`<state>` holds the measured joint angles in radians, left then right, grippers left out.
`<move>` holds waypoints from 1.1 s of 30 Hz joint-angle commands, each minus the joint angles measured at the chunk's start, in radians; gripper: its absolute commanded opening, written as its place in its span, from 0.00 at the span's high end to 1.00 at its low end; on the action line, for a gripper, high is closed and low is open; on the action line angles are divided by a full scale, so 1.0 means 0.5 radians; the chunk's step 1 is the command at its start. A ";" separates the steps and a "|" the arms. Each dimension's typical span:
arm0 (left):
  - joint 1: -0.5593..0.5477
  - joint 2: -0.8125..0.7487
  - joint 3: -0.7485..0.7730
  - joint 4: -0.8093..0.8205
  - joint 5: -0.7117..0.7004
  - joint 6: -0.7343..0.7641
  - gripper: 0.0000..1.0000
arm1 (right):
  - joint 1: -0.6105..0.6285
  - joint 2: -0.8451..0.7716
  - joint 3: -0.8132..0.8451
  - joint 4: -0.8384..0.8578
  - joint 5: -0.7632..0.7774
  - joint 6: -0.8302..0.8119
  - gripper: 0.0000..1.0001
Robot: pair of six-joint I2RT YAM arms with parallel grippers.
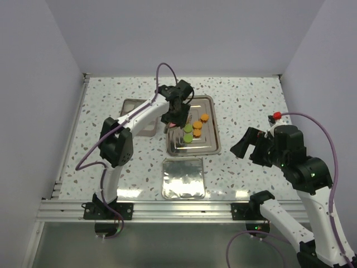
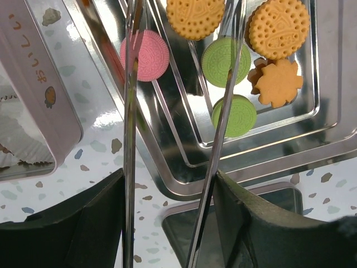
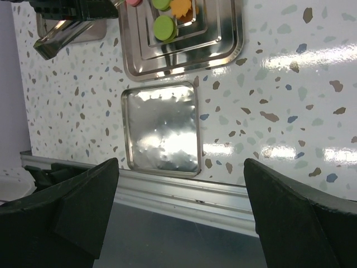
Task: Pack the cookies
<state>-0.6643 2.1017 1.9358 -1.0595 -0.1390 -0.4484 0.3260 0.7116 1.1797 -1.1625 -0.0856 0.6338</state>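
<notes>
- Speckled white table [image 1: 251,106] between pale walls carries a stepped steel tray [image 1: 211,146] at its middle, a shallow square tin [image 1: 183,178] just nearer the arms, and a long box [image 2: 33,84] to the tray's left.
- All the cookies [image 1: 196,133] in view lie flat on the tray, none in the tin.
- The left gripper [image 1: 177,114] hangs over the tray's left part. Its fingers hold a pair of thin metal tongs [image 2: 129,139], whose two blades stand apart and run out past the top of the wrist view, so the tips are hidden.
- The pink cookie [image 2: 146,54] sits between the blades, with the left blade crossing its left edge. Whether metal touches it cannot be told.
- The right blade crosses both green cookies [image 2: 234,115].
- One round orange cookie lies between the blades; another and a flower-shaped one [image 2: 277,84] lie to the right, outside the blades.
- The right gripper [image 1: 249,146] hovers to the right of the tray, well away from the cookies, with its jaws spread wide and nothing between them.
</notes>
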 commanded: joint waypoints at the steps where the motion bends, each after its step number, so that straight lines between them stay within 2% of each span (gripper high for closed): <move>1: -0.009 0.009 0.092 0.042 -0.026 0.044 0.36 | -0.005 0.025 0.067 0.039 0.052 -0.053 0.03; 14: -0.027 0.018 0.086 0.008 -0.075 0.016 0.52 | -0.002 0.049 0.046 0.070 0.012 -0.117 0.03; 25: -0.012 -0.107 0.390 -0.243 -0.191 0.032 0.56 | -0.005 0.074 -0.034 0.162 -0.046 -0.117 0.03; 28: 0.037 -0.184 0.365 -0.274 -0.204 0.032 0.56 | -0.005 0.083 -0.052 0.193 -0.077 -0.117 0.03; 33: 0.239 -0.390 0.222 -0.262 -0.204 0.062 0.56 | -0.005 0.104 -0.080 0.242 -0.102 -0.108 0.03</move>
<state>-0.6197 2.0289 2.0693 -1.1721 -0.2092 -0.4461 0.3260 0.7567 1.1473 -1.0977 -0.1070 0.5903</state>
